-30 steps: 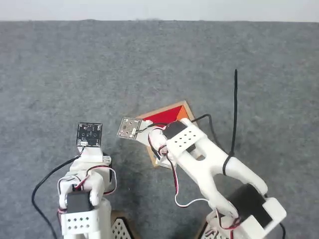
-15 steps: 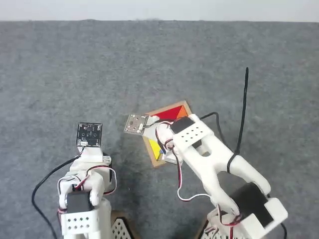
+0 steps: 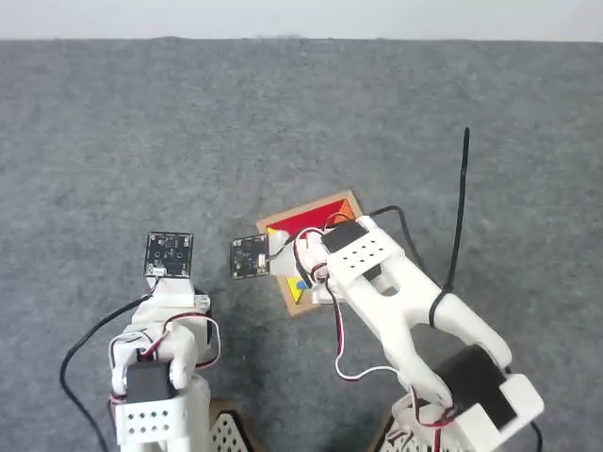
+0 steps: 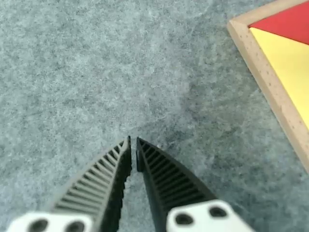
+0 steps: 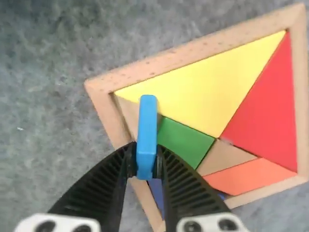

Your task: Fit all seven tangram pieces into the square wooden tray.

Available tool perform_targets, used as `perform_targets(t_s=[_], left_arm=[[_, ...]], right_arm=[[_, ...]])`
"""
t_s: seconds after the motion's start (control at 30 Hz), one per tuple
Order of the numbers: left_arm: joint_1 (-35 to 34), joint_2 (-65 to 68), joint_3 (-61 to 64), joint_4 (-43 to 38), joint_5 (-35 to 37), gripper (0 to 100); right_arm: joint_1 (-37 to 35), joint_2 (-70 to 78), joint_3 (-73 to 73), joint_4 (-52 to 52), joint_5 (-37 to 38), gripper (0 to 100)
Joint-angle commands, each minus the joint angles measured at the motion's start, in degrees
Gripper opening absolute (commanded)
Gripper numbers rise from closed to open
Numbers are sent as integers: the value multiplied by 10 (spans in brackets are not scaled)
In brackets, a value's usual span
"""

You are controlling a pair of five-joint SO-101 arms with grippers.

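The square wooden tray [image 5: 145,66] [image 3: 294,305] [image 4: 263,79] lies on the grey felt and holds a yellow triangle [image 5: 207,94], a red triangle [image 5: 260,116], a green piece [image 5: 186,141] and an orange piece [image 5: 246,175]. My right gripper [image 5: 146,162] is shut on a light blue piece [image 5: 147,135], held on edge just above the tray's bare wooden corner beside the green piece. In the high view the right arm [image 3: 358,259] covers most of the tray. My left gripper [image 4: 133,143] is shut with nothing in it, above bare felt to the tray's left.
Grey felt covers the whole table, with wide free room behind and to the left of the tray. The left arm [image 3: 160,367] stands at the front left. A black cable [image 3: 460,217] rises beside the right arm.
The right arm's wrist has swung down and to the left over the tray's near-left part, uncovering more of the red and yellow pieces. The left arm has kept still.
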Motion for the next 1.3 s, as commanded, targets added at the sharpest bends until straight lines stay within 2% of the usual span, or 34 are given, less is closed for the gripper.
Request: perform_targets(t_s=[0.0,0.27,0.6,1.0,1.27], left_arm=[[-1,-11,-7,2,10,18],[-1,-11,-7,2,10,18],[-1,-11,-7,2,10,18],[-1,-11,-7,2,10,18],[-1,-11,-7,2,10,18]], right_arm=[[4,-33,-23,-4,33,8],[-5,-33,-22,34,77,8],[-34,-32,-22,36,76,8],[-30,-32,-23,38,52,10],[-29,-32,-23,42,49,89]])
